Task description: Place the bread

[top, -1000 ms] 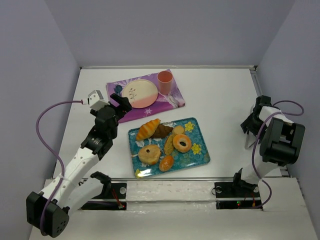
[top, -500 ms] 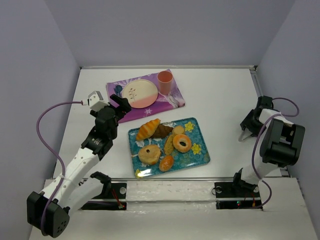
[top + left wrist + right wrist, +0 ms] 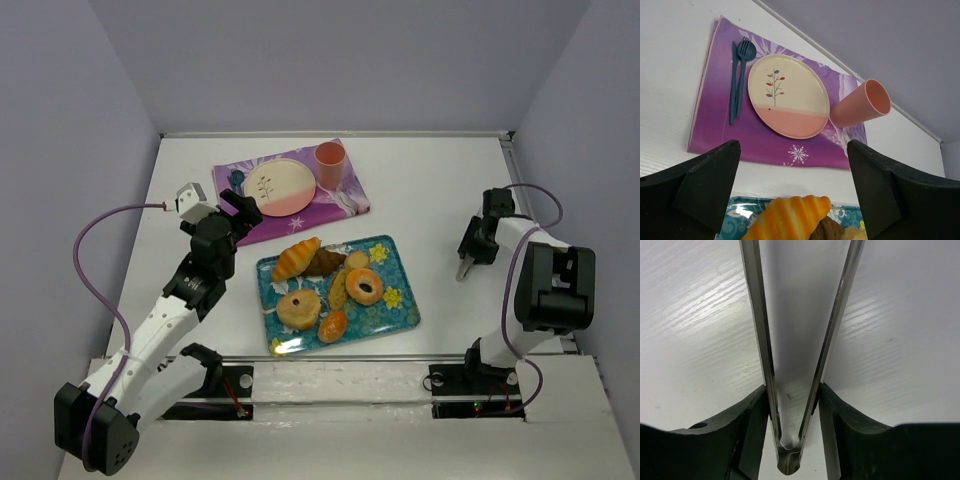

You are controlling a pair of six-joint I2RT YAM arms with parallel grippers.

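Note:
The bread (image 3: 364,286), a glossy golden ring bun, lies on the blue patterned tray (image 3: 400,316) among other pastries. My right gripper (image 3: 476,246) hovers over bare table to the right of the tray. It is shut on a pair of metal tongs (image 3: 463,268). In the right wrist view the fingers (image 3: 752,412) press both blades of the tongs (image 3: 757,315), which splay outward over the white table. My left gripper (image 3: 240,206) is open and empty above the placemat's near edge, left of the tray. The bread does not show in the left wrist view.
A croissant (image 3: 296,258), a sugar-dusted doughnut (image 3: 299,308) and several small pastries share the tray. Behind it the purple placemat (image 3: 715,130) carries a cream-and-pink plate (image 3: 788,96), a pink cup (image 3: 862,104) and blue cutlery (image 3: 739,75). Walls close in on three sides.
My right arm has swung left from the table's right edge toward the tray, and its jaws have narrowed onto the tongs. The left arm has not moved.

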